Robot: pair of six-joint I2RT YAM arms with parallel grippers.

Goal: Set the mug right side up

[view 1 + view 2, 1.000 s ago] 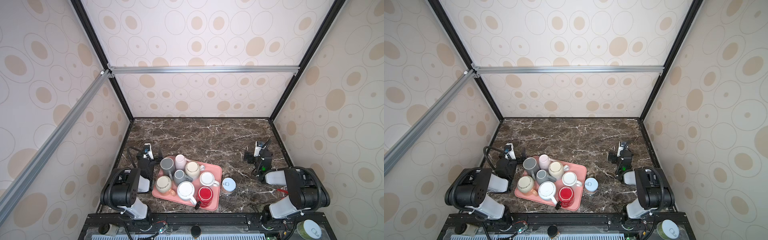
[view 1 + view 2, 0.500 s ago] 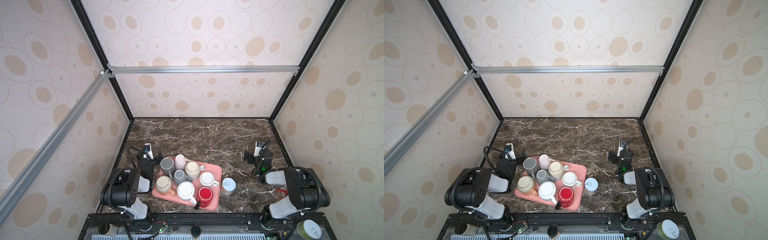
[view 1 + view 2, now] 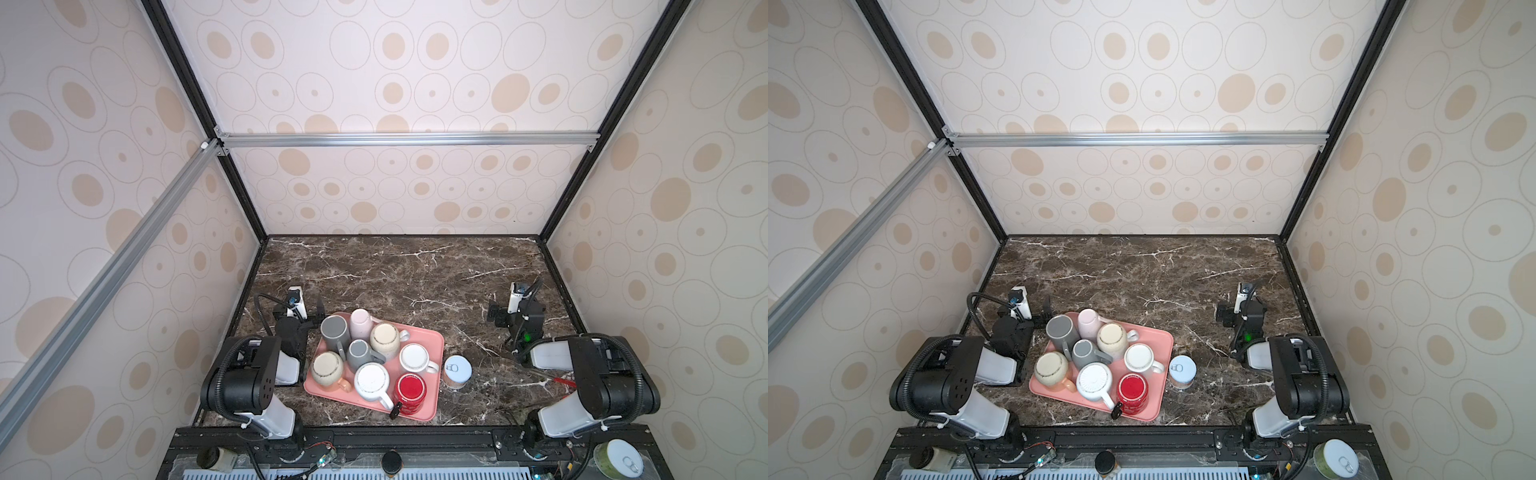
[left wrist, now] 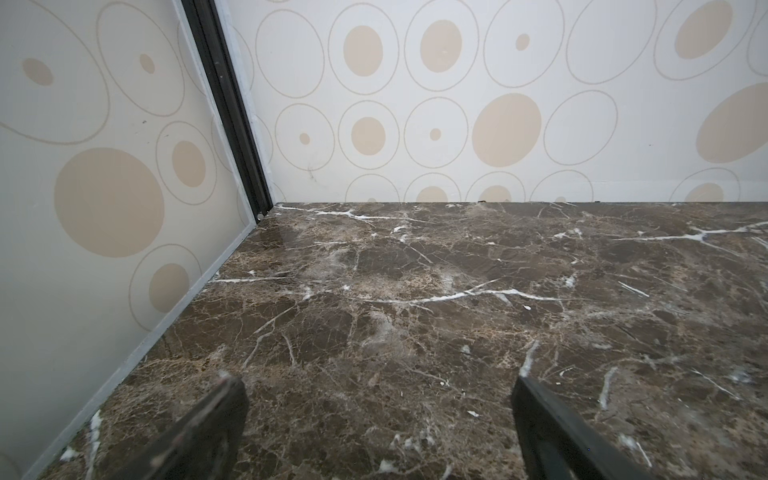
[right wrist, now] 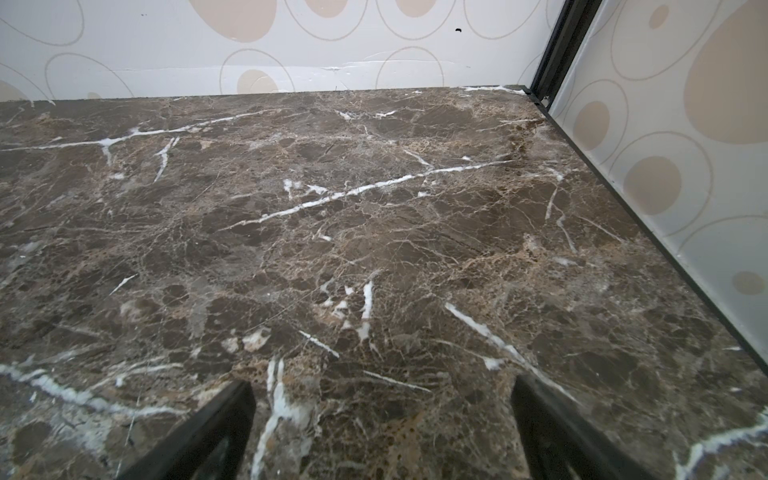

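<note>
The front white mug stands mouth-down on the pink tray, axis upright.

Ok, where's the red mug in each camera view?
In a top view: red mug at the pink tray's near right corner.
In a top view: red mug at that same corner.
Left wrist: not in it, only marble table.
Right wrist: not in it either.
Shared landmark: blue-lidded can right of the tray in both top views.
</note>
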